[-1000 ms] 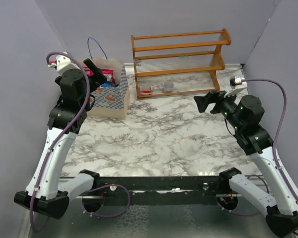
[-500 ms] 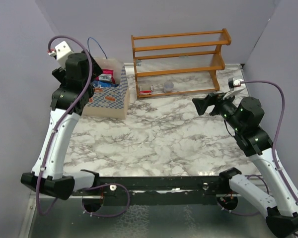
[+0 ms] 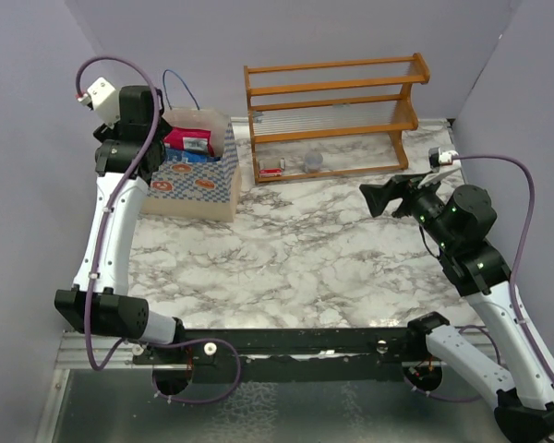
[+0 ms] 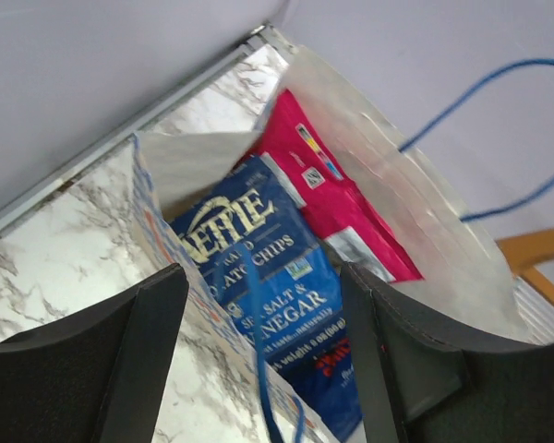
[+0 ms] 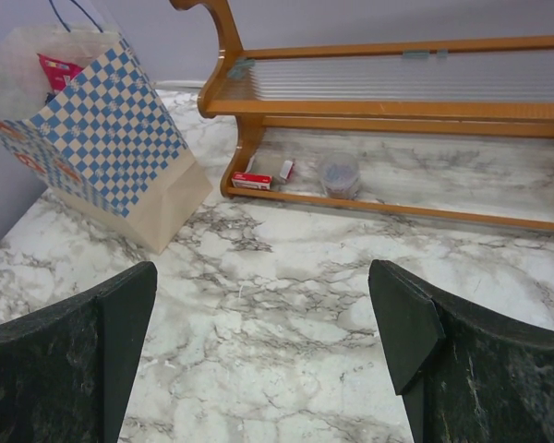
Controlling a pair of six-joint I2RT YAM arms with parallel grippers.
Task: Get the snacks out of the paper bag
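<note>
My left tool (image 4: 258, 281) hangs over the mouth of the paper bag (image 3: 201, 183) with its jaws spread wide and the bag's blue handle between them. Looking down its wrist view, I see a dark blue packet (image 4: 263, 235) of salt and vinegar chips and a red packet (image 4: 337, 189) behind it, both inside the bag. The bag stands upright at the far left of the tabletop (image 3: 305, 263), just beside the wooden rack (image 3: 332, 106). My right tool (image 5: 263, 309) is also open, but empty, over bare marble, well apart from the bag.
</note>
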